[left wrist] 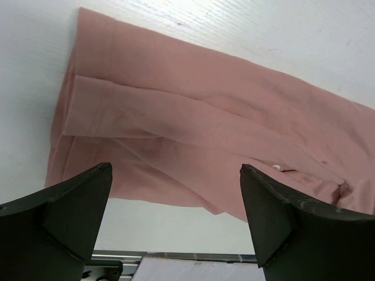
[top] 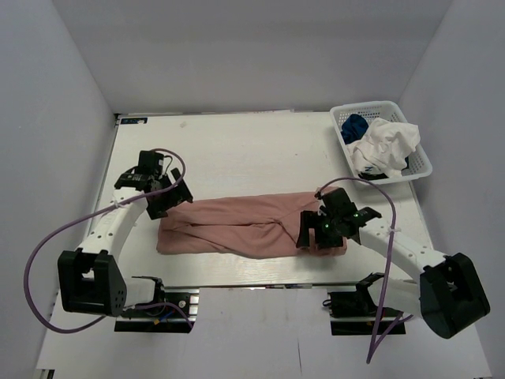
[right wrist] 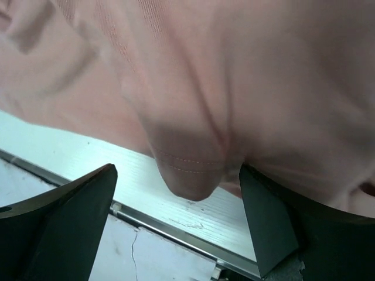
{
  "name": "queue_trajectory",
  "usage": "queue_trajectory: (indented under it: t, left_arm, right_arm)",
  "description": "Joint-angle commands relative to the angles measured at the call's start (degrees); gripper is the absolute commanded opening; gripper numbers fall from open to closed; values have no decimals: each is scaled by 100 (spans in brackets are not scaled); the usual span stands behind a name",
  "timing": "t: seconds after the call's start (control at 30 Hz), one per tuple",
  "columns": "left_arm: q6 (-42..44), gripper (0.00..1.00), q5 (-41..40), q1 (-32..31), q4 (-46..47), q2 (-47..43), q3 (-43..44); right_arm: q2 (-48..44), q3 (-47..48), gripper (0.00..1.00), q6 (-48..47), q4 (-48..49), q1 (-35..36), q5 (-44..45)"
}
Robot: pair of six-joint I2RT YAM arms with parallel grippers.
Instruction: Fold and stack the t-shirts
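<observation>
The dusty-pink t-shirt (top: 237, 225) lies folded into a long strip across the near middle of the table. My left gripper (top: 175, 201) hovers over its left end, open and empty; in the left wrist view (left wrist: 176, 167) the shirt (left wrist: 205, 129) spreads out beyond the fingers. My right gripper (top: 316, 233) is at the shirt's right end, open. In the right wrist view (right wrist: 179, 170) a rounded hemmed fold of pink cloth (right wrist: 187, 170) hangs between the spread fingers, ungripped. The royal-blue shirt (top: 354, 126) and the white shirt (top: 387, 146) lie crumpled in the basket.
The white mesh basket (top: 375, 106) stands at the table's far right corner. A metal rail (top: 252, 286) runs along the table's near edge, just below the pink shirt. White walls enclose the table on three sides.
</observation>
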Motion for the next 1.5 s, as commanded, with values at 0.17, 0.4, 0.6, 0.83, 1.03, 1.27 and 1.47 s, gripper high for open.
queue_trajectory:
  t: [0.17, 0.4, 0.6, 0.83, 1.03, 1.27, 1.47]
  left_arm:
    - [20, 100, 535, -386, 968, 542, -424]
    - [-296, 100, 552, -1062, 1364, 1526, -749]
    - [-718, 100, 419, -1502, 1417, 1975, -1126]
    - [-1834, 100, 1271, -2572, 1636, 2037, -1611]
    - [-2002, 100, 1859, -3488, 1188, 2722, -234]
    - [-2345, 100, 1748, -4551, 478, 3460, 1262]
    - [-2135, 100, 1668, -4992, 547, 3601, 1659]
  right_arm:
    - [-109, 1207, 90, 409, -597, -41, 1508]
    - [873, 908, 90, 849, -273, -111, 1878]
    - [2208, 1250, 90, 604, 281, -190, 1913]
    - [4352, 3332, 90, -28, 641, -313, 1773]
    - [6347, 6214, 90, -583, 274, -445, 1272]
    - [8152, 9370, 90, -734, -53, -463, -447]
    - [8425, 9477, 90, -408, 773, -471, -934]
